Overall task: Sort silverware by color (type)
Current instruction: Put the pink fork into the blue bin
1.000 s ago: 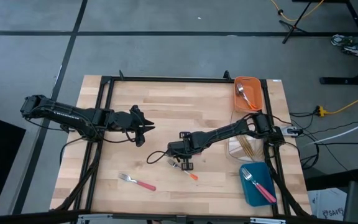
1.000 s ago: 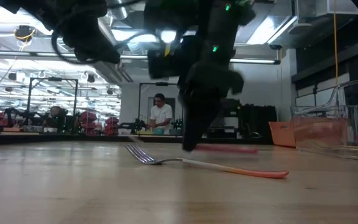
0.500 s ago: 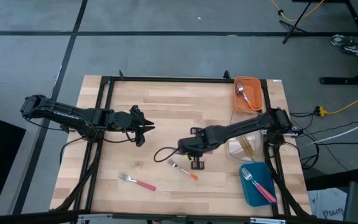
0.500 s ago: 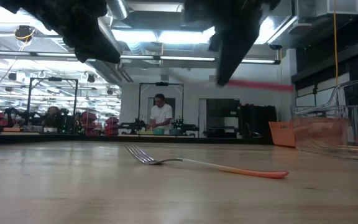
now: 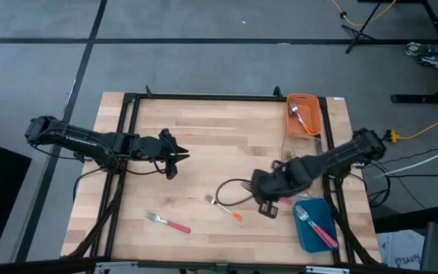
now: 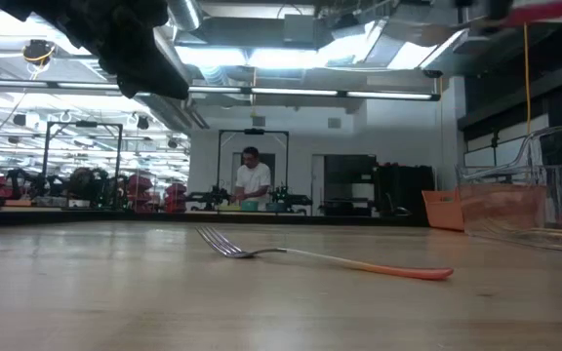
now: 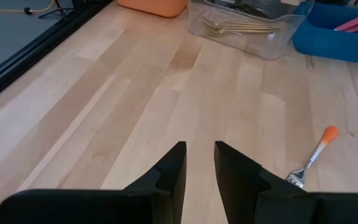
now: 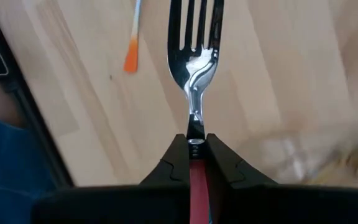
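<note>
My right gripper (image 5: pixel 272 202) hangs over the table's right part, beside the blue bin (image 5: pixel 308 232), shut on a fork with a silver head (image 8: pixel 194 37) and a pink-red handle. That handle also shows high up in the low view (image 6: pixel 544 12). An orange-handled fork (image 5: pixel 224 208) lies flat on the wood near the middle, and a pink-handled fork (image 5: pixel 168 222) lies flat toward the near left. My left gripper (image 5: pixel 176 157) waits above the table's left-middle, open by a narrow gap (image 7: pixel 201 163), touching nothing. My right gripper pinches the fork between its two fingers at the top of the pink-red handle (image 8: pixel 197 177), just behind the silver neck (image 8: pixel 195 121). The fingers point down across the fork, so its head sticks out to one side. The fork is lifted clear of the table.
Three bins stand along the right edge: an orange one (image 5: pixel 310 103) at the far end with a silver spoon, a clear one (image 5: pixel 286 183) with gold utensils, and the blue one nearest with pink-handled forks. A cable loops under the right arm (image 5: pixel 230 190). A person stands in the room behind (image 6: pixel 253 180).
My right gripper has risen from the middle of the table with the pink-handled fork in its hold and has swung toward the table's right edge, close to the blue bin. The fork went from near the wood to high above it. The orange-handled fork stayed in place.
</note>
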Robot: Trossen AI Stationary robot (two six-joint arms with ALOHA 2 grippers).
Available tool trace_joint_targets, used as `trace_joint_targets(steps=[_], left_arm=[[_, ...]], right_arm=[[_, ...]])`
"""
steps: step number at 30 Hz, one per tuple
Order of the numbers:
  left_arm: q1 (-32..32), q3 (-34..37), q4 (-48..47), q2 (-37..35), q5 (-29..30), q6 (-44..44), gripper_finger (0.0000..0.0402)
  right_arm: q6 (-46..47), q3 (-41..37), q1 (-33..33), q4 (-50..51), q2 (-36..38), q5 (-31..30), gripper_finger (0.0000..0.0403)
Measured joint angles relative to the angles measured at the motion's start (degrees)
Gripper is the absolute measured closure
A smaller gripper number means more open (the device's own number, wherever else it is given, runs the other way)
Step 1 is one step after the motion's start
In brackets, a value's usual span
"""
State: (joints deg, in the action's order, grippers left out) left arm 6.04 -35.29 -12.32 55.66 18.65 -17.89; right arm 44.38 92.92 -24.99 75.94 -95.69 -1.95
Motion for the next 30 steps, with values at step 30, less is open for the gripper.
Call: trace_joint_targets(steps=[30], left_arm=[[0.0, 0.0, 0.0, 0.0, 0.4, 0.0, 0.0324]], right_arm=[[65.3, -6.0, -33.6, 10.5, 0.7, 7.3, 0.0398]])
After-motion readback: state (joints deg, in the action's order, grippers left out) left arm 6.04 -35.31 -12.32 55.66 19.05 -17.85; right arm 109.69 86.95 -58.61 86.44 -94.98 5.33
